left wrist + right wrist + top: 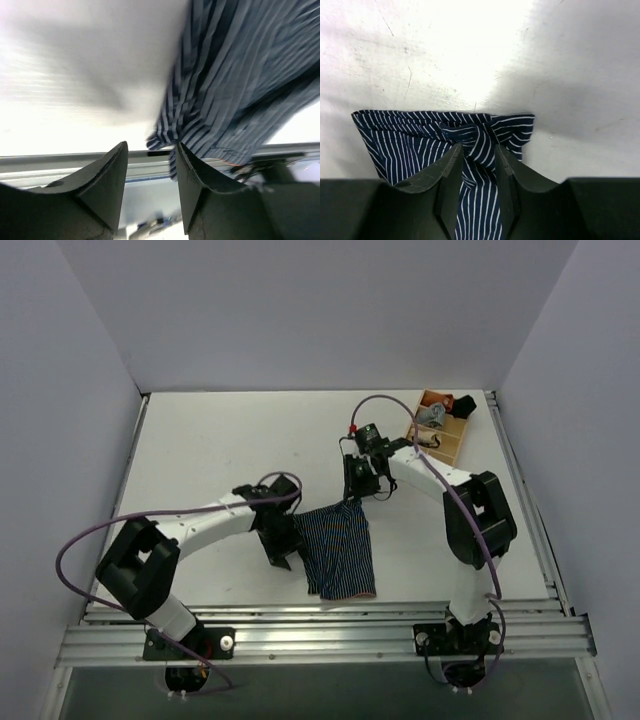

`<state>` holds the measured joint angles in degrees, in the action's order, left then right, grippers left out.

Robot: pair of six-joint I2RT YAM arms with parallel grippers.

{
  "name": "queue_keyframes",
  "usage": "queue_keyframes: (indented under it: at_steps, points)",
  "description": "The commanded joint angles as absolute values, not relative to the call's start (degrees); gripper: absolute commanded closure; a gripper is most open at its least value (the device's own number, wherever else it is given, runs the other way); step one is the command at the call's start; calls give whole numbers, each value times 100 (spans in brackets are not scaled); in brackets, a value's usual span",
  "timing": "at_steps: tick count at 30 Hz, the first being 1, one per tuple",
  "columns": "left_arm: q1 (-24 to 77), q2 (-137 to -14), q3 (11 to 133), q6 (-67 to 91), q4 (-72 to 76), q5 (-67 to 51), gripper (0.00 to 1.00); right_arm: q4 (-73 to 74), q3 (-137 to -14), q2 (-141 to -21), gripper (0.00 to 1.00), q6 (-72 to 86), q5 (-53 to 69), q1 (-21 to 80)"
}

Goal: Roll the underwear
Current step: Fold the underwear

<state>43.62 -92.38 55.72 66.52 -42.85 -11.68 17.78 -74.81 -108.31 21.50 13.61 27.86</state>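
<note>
The underwear (pixel 340 550), navy with fine light pinstripes and a reddish edge toward the near side, lies partly spread on the white table near the front rail. My right gripper (pixel 356 492) is at its far edge. In the right wrist view the gripper (pixel 478 150) is partly open over a bunched fold of the striped cloth (pixel 410 135). My left gripper (pixel 285 552) sits at the garment's left edge. In the left wrist view it (pixel 151 147) is open with nothing between its fingers, and the cloth (pixel 235 75) hangs just past its right finger.
A wooden box (pixel 452 445) holding small rolled garments stands at the far right of the table. The aluminium rail (pixel 330 625) runs along the near edge, just below the underwear. White walls enclose the table on three sides.
</note>
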Motion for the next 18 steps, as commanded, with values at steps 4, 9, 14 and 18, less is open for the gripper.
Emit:
queue_keyframes:
  at_steps: [4, 9, 14, 18]
  points:
    - [3402, -8885, 6949, 5665, -4879, -386, 49, 2627, -7560, -9968, 71, 1933, 1547, 2689]
    - [3199, -9745, 8049, 4326, -4666, -1045, 49, 2523, -6471, -8915, 71, 2652, 1617, 2812]
    - [3322, -10783, 9034, 3736, -5124, -1581, 51, 2049, -5020, -8131, 68, 3374, 1582, 3076]
    - [3524, -11135, 9158, 3674, -5238, -1609, 51, 1521, -4317, -7630, 68, 3840, 1494, 3436]
